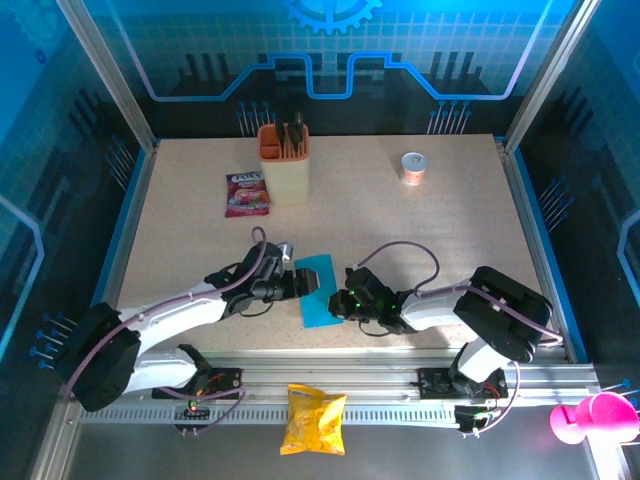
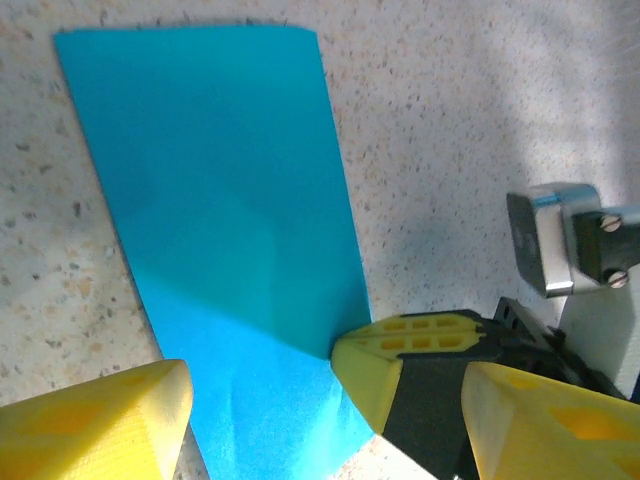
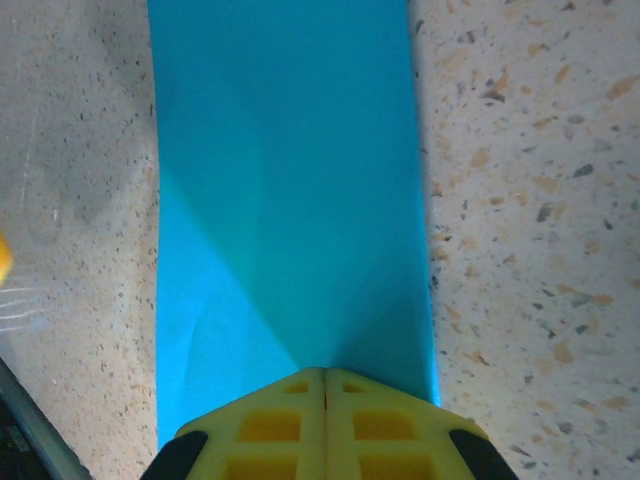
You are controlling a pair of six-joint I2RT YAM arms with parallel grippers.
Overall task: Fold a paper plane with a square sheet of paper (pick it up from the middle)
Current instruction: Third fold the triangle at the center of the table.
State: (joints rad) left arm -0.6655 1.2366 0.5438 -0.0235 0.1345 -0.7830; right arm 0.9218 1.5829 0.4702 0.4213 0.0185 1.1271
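speckled tabletop (image 1: 430,250) — blue sheet (image 1: 318,312) flat below the wide-spread, empty left claw (image 1: 306,284), its edge pinched by the right claw (image 3: 325,390)

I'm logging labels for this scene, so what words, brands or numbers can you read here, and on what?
Nothing reads clearly.
Flat pink-purple snack packet: white lettering near its top, too blurred to read.
Crinkled yellow crisp bag: print too small to read.
Thin cyan-blue paper sheet: unmarked.
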